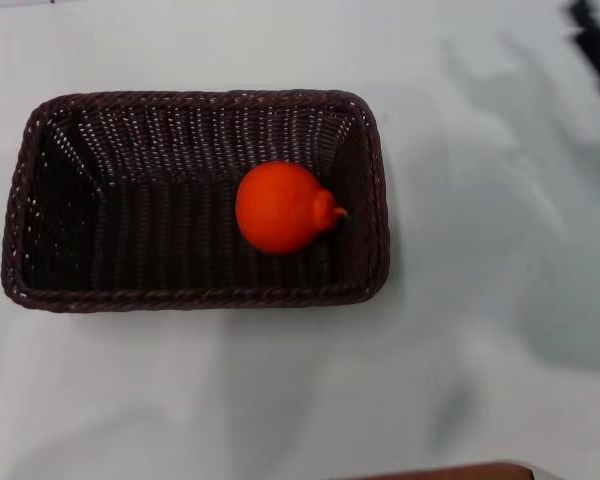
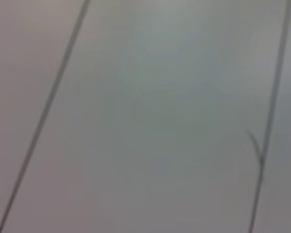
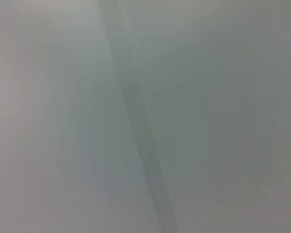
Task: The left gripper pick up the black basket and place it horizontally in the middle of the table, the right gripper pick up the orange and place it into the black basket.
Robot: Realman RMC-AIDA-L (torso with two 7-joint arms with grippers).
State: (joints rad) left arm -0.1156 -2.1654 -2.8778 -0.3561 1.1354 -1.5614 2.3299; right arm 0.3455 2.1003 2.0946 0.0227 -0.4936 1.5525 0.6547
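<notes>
1. Plainly, the table [image 1: 500, 400] carries the whole scene; the basket [image 1: 195, 298], my landmark, lies on it with its long side running across, a little to the robot's left of the view's middle.
2. Within the basket, the orange [image 1: 280, 207] rests on the woven floor toward the right end wall, its nub pointing at that wall and seemingly touching it.
3. Up past the basket's far right corner, well apart from it, a dark blurred piece at the view's edge is most likely the right gripper [image 1: 598, 45], which is open.
4. No left gripper shows anywhere, and both wrist views give only blank pale surface with faint lines.
5. Judging from this, both placements look done, so the step in hand is the finish.
6. Next calls only for keeping both arms clear of the basket and parked, since nothing needs grasping.
</notes>
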